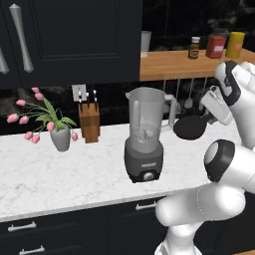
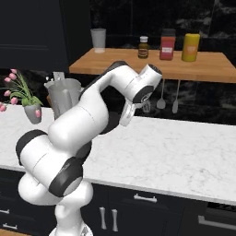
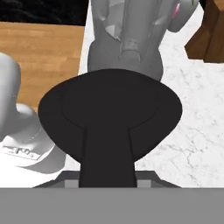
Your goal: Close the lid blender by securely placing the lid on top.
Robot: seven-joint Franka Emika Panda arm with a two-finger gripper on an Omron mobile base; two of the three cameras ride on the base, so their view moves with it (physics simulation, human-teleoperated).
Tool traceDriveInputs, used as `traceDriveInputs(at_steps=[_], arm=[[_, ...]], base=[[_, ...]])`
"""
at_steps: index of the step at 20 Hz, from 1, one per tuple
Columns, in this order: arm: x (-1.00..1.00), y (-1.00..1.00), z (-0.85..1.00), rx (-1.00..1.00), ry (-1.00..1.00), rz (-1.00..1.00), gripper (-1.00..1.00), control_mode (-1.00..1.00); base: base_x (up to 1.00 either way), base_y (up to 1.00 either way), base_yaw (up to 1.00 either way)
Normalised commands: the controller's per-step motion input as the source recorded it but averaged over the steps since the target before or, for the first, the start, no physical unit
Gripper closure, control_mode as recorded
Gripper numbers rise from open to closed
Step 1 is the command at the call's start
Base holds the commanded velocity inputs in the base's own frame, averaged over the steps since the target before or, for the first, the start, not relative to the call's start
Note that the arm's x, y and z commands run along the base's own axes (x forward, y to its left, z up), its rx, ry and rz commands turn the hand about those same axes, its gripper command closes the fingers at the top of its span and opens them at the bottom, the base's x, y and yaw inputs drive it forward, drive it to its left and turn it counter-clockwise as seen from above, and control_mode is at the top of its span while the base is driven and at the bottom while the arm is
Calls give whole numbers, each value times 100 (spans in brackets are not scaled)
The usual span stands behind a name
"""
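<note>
Nearest the hand camera, the flat round black lid (image 3: pixel 109 113) with its short tab pointing back toward the lens is held up in the air by the gripper (image 1: pixel 211 119), whose fingers seem clamped on that tab, though the tips themselves are hidden behind it. In the left base view the lid (image 1: pixel 190 127) hangs just to the right of the tall clear plastic blender (image 1: pixel 145 133), about level with the jar's side handle and below its open mouth, not touching it. That blender stands upright on its dark grey motor base on the white marble counter (image 1: pixel 60 174). Further left sit a brown wooden knife block (image 1: pixel 89 122) and a grey vase of pink tulips (image 1: pixel 60 135). Behind, a wooden shelf (image 1: pixel 174 63) carries a red canister (image 1: pixel 216 46) and a yellow canister (image 1: pixel 235 44).
</note>
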Motion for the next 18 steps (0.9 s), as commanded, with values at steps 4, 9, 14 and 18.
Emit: traceDriveInputs(at_steps=[4, 9, 14, 18], arm=[[0, -8, 67, 15, 3, -2, 100, -100], [-1, -33, 38, 15, 1, 0, 100, -100], [-9, -41, 48, 19, 0, 0, 100, -100], [-10, -16, 50, 19, 0, 0, 100, -100]], base=[[0, 0, 0], [0, 0, 0], [0, 0, 0], [0, 0, 0]])
